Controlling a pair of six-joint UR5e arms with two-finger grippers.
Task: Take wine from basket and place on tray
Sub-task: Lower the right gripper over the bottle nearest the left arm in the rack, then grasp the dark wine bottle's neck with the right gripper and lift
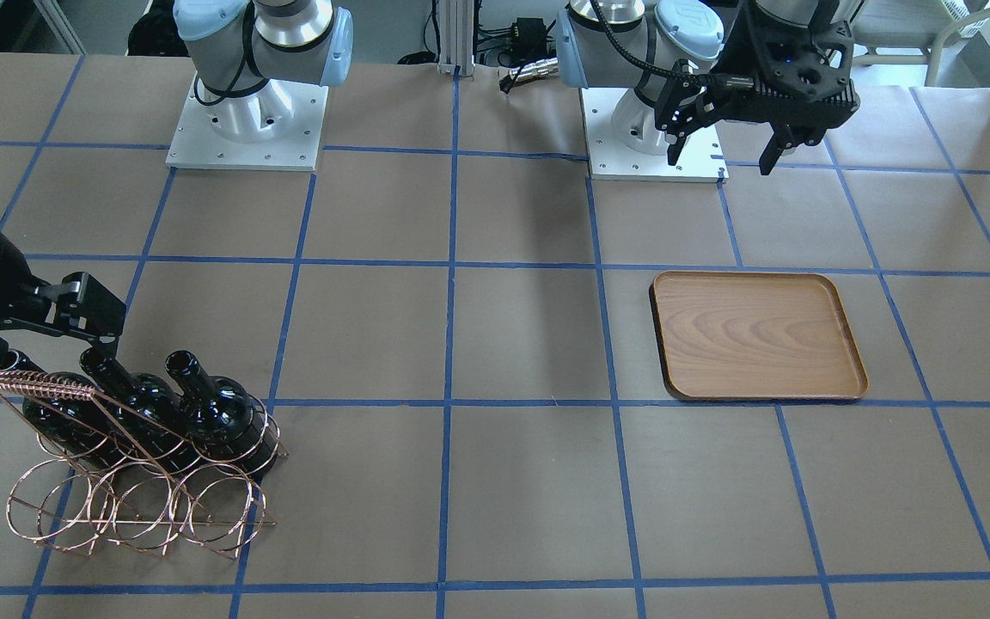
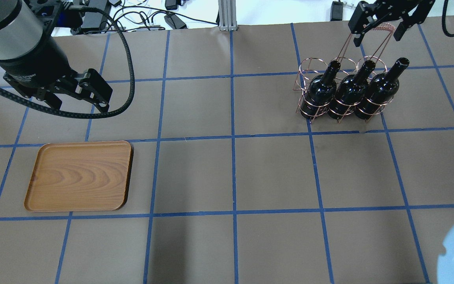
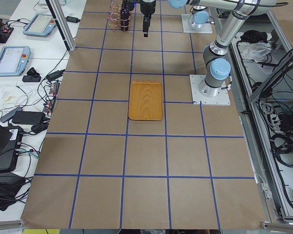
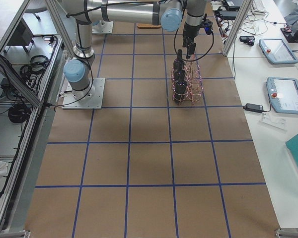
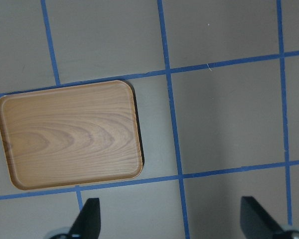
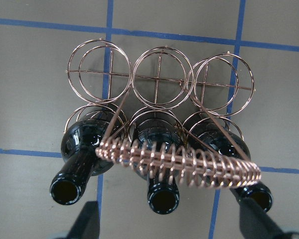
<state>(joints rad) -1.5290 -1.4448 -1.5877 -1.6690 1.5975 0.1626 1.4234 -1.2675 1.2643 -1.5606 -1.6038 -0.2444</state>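
The brown bench [image 2: 231, 177], crossed by blue tape lines, carries everything. The wooden tray [image 2: 79, 175] lies flat on it with nothing on it, well apart from the basket and off toward my left end of the bench.

The copper wire basket [image 6: 159, 77] stands toward my right end. It has two rows of three rings. The row farther from my base holds nothing. The row nearer my base holds all three wine bottles [image 2: 351, 90], one to a ring, side by side and touching or nearly touching at their bodies. Each bottle stands on its base with its long axis upright, the narrow neck pointing up out of the ring and the open mouth on top. The basket's coiled handle [image 6: 179, 162] runs along the row, above the shoulders of the bottles and level with their necks.

My right fingers [image 2: 379, 34] hang above the basket, over the handle and the bottle mouths. They are spread wide, about as wide as the handle is long, and have nothing in them. I cannot tell whether either one touches the wire or a neck.

My left fingers [image 1: 720, 163] are well away from the basket, raised above the bench near the tray on the side toward the basket. They too are spread apart and carry nothing.
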